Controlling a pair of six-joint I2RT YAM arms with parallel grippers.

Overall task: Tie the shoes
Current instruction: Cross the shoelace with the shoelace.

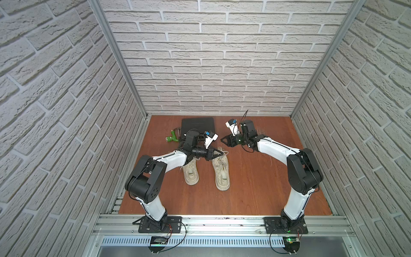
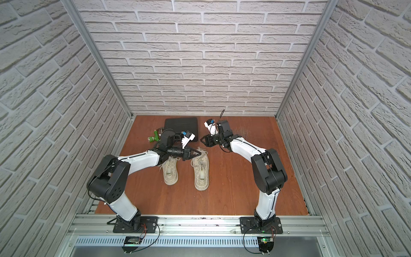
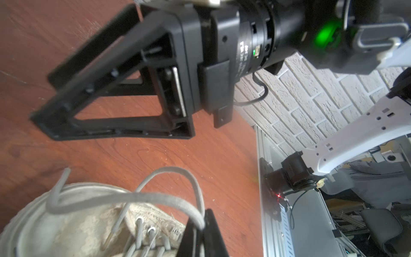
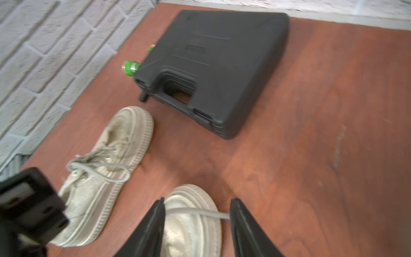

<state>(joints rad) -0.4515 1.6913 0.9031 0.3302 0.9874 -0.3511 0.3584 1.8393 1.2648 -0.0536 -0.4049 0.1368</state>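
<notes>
Two worn beige shoes lie side by side in both top views, the left shoe and the right shoe, toes toward the back wall. My left gripper hovers over the right shoe's toe end. In the left wrist view it is shut on a loop of that shoe's cream lace, lifted above the eyelets. My right gripper hangs just behind that toe, and its jaws stand open. A strand of lace runs across the gap between them, above the right shoe's toe.
A black plastic case lies behind the shoes near the back wall. A green tool sits left of it. Brick-pattern walls close in the wooden table on three sides. An aluminium rail carries both arm bases at the front.
</notes>
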